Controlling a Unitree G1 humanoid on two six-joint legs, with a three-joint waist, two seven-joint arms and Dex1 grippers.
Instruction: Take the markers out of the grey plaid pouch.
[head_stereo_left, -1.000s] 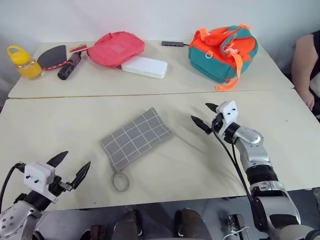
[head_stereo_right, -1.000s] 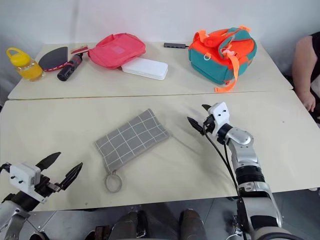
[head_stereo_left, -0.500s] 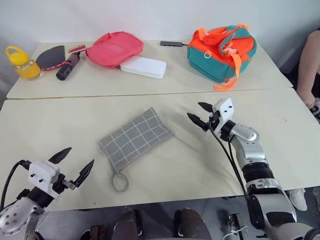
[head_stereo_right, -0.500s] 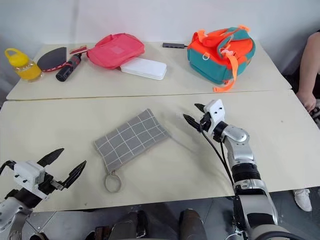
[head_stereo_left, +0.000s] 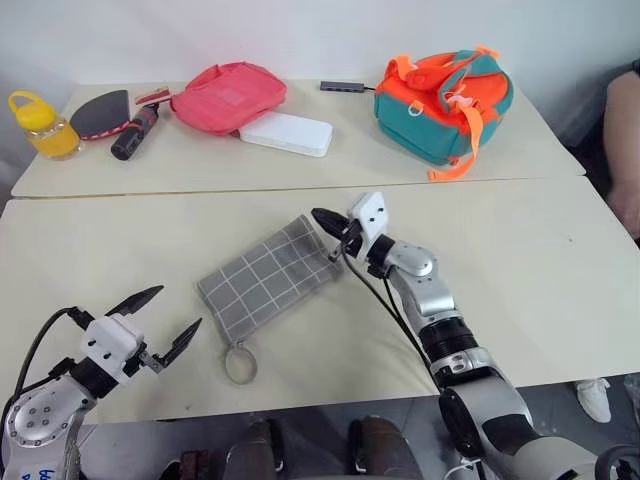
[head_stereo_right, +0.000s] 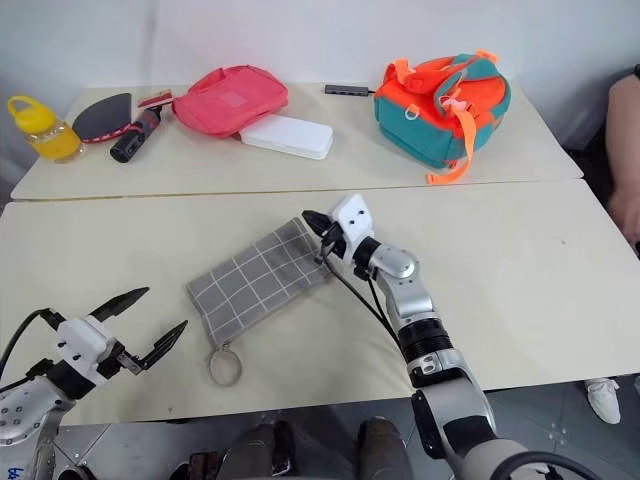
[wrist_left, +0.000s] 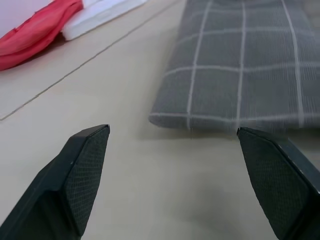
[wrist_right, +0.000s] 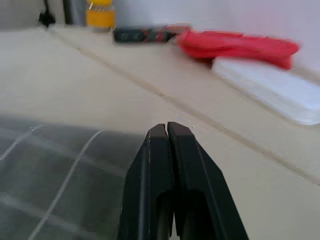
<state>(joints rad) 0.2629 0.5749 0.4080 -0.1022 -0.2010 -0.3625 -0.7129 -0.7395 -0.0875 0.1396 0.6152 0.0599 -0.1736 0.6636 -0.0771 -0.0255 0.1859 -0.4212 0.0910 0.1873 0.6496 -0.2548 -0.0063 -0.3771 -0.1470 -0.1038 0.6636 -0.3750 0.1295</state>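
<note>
The grey plaid pouch (head_stereo_left: 272, 279) lies flat in the middle of the near bench (head_stereo_left: 560, 290), turned diagonal, and its grey ring loop (head_stereo_left: 240, 363) points toward the near edge. The pouch looks closed and the markers are not to be seen outside it.

The right gripper (head_stereo_left: 322, 218) is over the far corner of the pouch, the corner that is nearer to the seam between the two benches. Its two black fingers are pressed together with no gap, and in the right wrist view (wrist_right: 167, 131) nothing is between them. If the tips touch the fabric I cannot tell; they are just at the pouch edge.

The left gripper (head_stereo_left: 165, 315) is near the near left corner of the bench, apart from the pouch, and points toward it. Its fingers (wrist_left: 82, 165) stand wide apart and hold nothing; in the left wrist view the short end of the pouch lies between them, further away.

On the far bench (head_stereo_left: 200, 160) a pink-red pouch (head_stereo_left: 228, 96) lies near the far edge, and a white flat case (head_stereo_left: 286, 133) is touching it on the side toward the seam. Toward the far left corner there are a yellow bottle (head_stereo_left: 38, 123), a dark paddle (head_stereo_left: 103, 113) and a thick black cylinder with a red end (head_stereo_left: 135, 132). An orange and teal backpack (head_stereo_left: 440, 93) stands toward the far right corner, and a small grey hub (head_stereo_left: 344, 87) lies at the far edge beside it. A person's arm (head_stereo_left: 625, 150) is at the right edge of the benches
</note>
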